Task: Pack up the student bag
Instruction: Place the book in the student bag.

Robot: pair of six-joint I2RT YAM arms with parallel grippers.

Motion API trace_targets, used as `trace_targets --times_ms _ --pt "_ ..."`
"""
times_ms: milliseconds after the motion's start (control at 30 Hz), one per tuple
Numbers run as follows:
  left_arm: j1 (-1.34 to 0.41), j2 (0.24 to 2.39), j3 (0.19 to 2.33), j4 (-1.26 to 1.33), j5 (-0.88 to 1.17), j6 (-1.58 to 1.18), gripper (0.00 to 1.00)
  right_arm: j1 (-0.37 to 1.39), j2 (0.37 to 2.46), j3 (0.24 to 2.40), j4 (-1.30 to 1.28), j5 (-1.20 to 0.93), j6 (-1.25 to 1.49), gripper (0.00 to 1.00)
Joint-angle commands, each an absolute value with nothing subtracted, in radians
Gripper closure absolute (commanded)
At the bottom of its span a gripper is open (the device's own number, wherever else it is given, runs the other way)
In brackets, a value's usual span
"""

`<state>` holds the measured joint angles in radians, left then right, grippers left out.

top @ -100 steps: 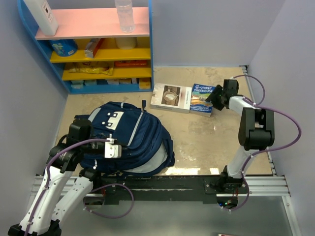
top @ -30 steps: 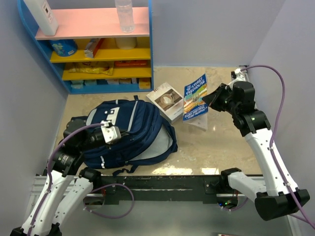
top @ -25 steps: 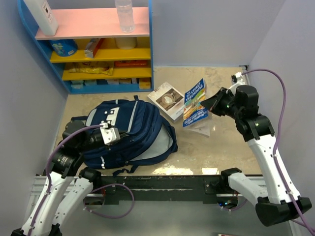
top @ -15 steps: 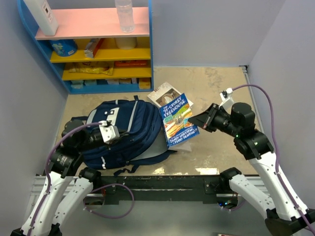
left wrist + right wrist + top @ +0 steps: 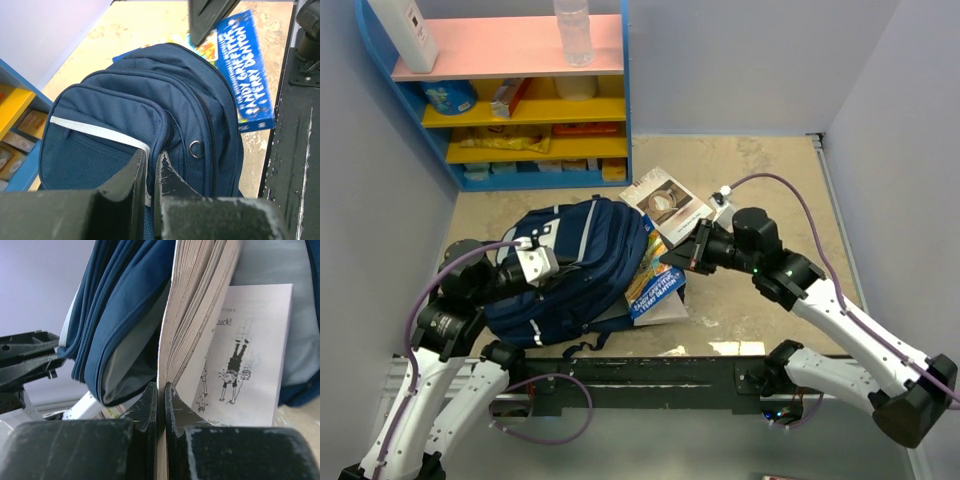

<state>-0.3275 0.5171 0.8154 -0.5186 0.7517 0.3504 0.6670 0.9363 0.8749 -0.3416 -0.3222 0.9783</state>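
The student bag (image 5: 575, 265), navy with grey trim, lies on the table's left half, its opening facing right. My left gripper (image 5: 533, 263) is shut on a fold of the bag's fabric (image 5: 125, 120) by the grey-trimmed front pocket, jaws (image 5: 151, 165) nearly touching. My right gripper (image 5: 688, 255) is shut on a blue paperback book (image 5: 650, 285), whose lower end lies at the bag's mouth. In the right wrist view the jaws (image 5: 161, 390) pinch the book's cover edge, pages (image 5: 200, 300) fan open, and the bag's grey lining (image 5: 125, 365) gapes on the left. The left wrist view shows the book (image 5: 245, 85) beyond the bag.
A second, white-covered book (image 5: 665, 198) lies on the table just behind the right gripper. A blue shelf unit (image 5: 520, 100) with pink and yellow boards stands at the back left, a bottle (image 5: 573, 30) on top. Grey walls close both sides; the black base rail (image 5: 650, 375) runs along the front.
The right arm has swung left and up with the blue book, from the table's right side to the bag's mouth. The left gripper has kept its hold on the bag, which has shifted slightly.
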Motion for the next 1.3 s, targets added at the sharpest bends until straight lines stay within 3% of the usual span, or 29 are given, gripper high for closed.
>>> trace_targets --times_ms 0,267,533,667,800,833,900,933,1000,1133,1267 --pt "-0.325 0.491 0.917 -0.334 0.834 0.345 1.00 0.698 1.000 0.926 -0.098 -0.296 1.025 1.00" --pt "-0.325 0.505 0.943 -0.380 0.891 0.370 1.00 0.788 1.190 0.953 0.116 -0.120 1.011 1.00" --pt "-0.325 0.511 0.956 -0.371 0.907 0.354 1.00 0.980 1.360 0.948 0.259 0.254 1.011 1.00" --pt "-0.325 0.503 0.946 -0.371 0.900 0.356 1.00 1.103 1.448 0.963 0.264 0.444 1.069 1.00" --pt "-0.325 0.499 0.942 -0.370 0.891 0.367 1.00 1.155 1.519 1.035 0.111 0.416 1.065 1.00" --pt "-0.327 0.500 0.942 -0.364 0.897 0.365 1.00 1.155 1.522 1.038 0.079 0.401 1.065 0.71" --pt "-0.327 0.500 0.943 -0.357 0.900 0.359 1.00 1.155 1.510 1.025 0.005 0.370 1.066 0.42" --pt "-0.325 0.499 0.943 -0.354 0.905 0.359 1.00 1.155 1.497 1.010 0.003 0.370 1.068 0.18" --pt "-0.325 0.496 0.933 -0.353 0.904 0.357 1.00 1.155 1.450 0.945 -0.029 0.400 1.077 0.02" --pt "-0.325 0.500 0.934 -0.353 0.907 0.356 1.00 1.146 1.379 0.876 -0.035 0.443 1.045 0.05" --pt "-0.325 0.506 0.943 -0.357 0.908 0.359 1.00 1.114 1.341 0.787 0.066 0.463 1.003 0.41"
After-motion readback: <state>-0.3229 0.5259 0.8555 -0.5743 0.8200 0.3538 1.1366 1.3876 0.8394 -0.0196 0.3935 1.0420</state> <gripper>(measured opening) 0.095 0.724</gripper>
